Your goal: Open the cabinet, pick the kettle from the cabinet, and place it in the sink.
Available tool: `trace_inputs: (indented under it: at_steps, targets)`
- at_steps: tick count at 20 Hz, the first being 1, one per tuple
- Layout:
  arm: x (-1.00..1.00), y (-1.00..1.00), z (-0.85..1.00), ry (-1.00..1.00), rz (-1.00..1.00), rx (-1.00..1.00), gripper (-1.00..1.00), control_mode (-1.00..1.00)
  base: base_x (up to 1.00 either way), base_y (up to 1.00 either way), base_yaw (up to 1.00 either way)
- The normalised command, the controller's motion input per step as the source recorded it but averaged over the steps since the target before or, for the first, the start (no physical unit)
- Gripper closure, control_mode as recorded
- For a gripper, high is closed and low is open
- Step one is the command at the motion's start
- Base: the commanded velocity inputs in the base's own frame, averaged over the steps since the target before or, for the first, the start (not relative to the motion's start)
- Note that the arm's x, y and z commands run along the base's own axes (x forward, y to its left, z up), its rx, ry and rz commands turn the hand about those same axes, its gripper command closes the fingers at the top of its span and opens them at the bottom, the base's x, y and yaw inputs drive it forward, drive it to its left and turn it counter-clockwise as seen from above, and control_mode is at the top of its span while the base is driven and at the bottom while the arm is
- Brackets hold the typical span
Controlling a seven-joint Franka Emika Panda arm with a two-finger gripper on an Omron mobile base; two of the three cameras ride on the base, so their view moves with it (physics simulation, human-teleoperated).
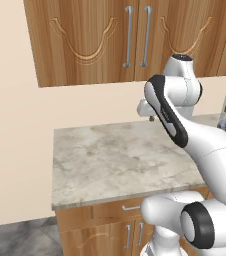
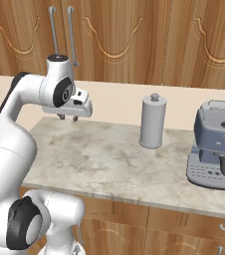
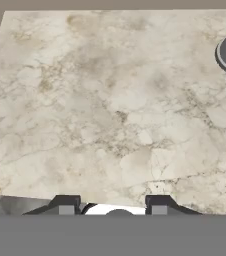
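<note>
while the cabinet (image 1: 130,37) hangs on the wall with both doors shut, the gripper (image 2: 67,118) hovers below it over the marble counter (image 1: 105,160), fingers (image 3: 65,205) spread apart and empty; a grey canister (image 2: 152,122) stands nearby.

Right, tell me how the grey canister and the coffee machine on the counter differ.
The canister is a tall, plain light-grey cylinder; the coffee machine is squat, blocky and blue-grey. The canister is topped by a small grey knob, the machine by a black one. The machine has a perforated drip tray jutting forward; the canister has nothing of the kind. Both stand upright on the marble counter, apart from each other, below the closed cabinet.
</note>
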Motion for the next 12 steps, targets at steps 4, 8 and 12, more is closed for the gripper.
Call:
trace_inputs:
  at_steps: [4, 8, 12]
  targets:
    - [-0.17, 0.0, 0.0, -0.09, 0.0, 0.0, -1.0, -1.0, 0.0, 0.0, 0.0]
    - [-0.21, 0.02, 0.0, -0.19, 0.01, 0.0, -1.0, -1.0, 0.0, 0.0, 0.0]
    - [-0.12, 0.09, 0.01, -0.11, 0.0, -0.03, -1.0, -1.0, 0.0, 0.0, 0.0]
